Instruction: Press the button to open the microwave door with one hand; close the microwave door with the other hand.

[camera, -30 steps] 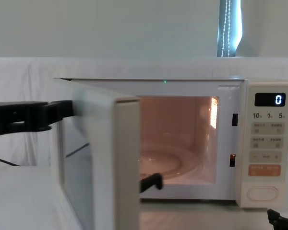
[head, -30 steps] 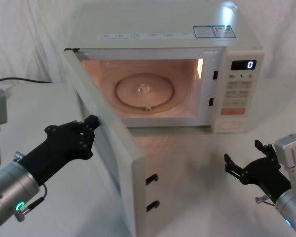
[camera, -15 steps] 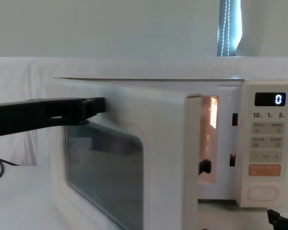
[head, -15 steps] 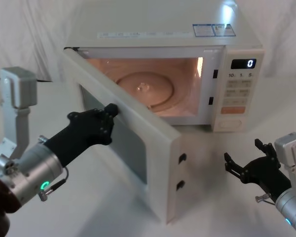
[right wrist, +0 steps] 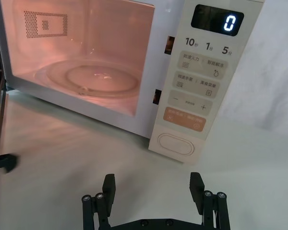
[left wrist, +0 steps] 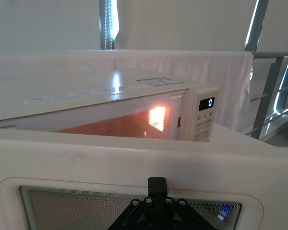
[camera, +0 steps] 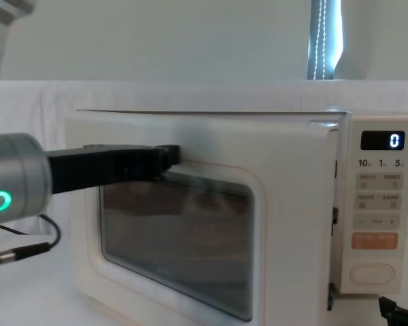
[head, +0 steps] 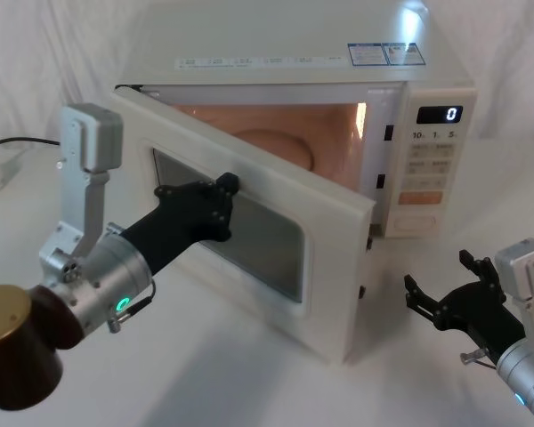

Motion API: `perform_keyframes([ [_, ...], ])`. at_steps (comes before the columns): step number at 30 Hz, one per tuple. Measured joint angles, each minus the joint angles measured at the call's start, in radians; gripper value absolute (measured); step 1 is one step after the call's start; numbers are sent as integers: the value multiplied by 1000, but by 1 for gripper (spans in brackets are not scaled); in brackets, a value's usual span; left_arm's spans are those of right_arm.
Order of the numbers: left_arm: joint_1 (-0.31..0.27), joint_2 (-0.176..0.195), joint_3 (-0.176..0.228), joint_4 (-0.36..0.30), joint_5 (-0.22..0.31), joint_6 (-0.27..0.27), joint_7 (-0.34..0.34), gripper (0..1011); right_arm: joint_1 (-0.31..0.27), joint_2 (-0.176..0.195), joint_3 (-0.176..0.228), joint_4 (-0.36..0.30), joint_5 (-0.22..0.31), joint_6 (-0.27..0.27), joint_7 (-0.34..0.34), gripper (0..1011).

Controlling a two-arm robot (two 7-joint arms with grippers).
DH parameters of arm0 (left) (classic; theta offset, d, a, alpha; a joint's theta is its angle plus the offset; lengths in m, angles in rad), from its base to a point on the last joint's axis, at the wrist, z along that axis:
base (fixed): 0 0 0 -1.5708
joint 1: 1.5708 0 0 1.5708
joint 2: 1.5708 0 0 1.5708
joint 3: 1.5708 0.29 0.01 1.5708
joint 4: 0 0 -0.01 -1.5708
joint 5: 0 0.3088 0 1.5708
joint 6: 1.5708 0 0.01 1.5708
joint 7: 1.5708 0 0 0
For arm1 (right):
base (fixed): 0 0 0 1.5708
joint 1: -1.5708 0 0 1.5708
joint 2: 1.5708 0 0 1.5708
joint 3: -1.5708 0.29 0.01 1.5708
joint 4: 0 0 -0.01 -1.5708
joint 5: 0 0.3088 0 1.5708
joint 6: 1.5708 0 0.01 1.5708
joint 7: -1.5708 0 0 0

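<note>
The cream microwave (head: 285,40) stands at the back of the table with its display showing 0. Its door (head: 249,147) hangs partly ajar, hinged at the left, and the lit cavity shows through the gap. My left gripper (head: 227,187) is shut, its black tip pressed against the door's outer face at the top edge of the dark window (left wrist: 86,211). The pill-shaped button (right wrist: 176,143) sits at the bottom of the control panel (head: 416,226). My right gripper (right wrist: 152,187) is open, low over the table in front of that panel, apart from the button.
A white cloth covers the table (head: 249,374), with free room in front of the microwave. A black cable (head: 18,142) and a white power strip (head: 0,173) lie at the far left. White drapes hang behind.
The door has swung from wide open to partly ajar, with my left gripper following it toward the microwave. The right arm has not moved.
</note>
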Motion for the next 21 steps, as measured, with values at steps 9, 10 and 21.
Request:
perform_keyframes([
  [9,-73,-43,45,66,32,-1,1,0,0,0,0,0,0,0,0,1000],
  [10,-78,-46,48,70,35,-1,2,0,0,0,0,0,0,0,0,1000],
  [21,-133,-95,74,138,94,-1,26,0,0,0,0,0,0,0,0,1000],
])
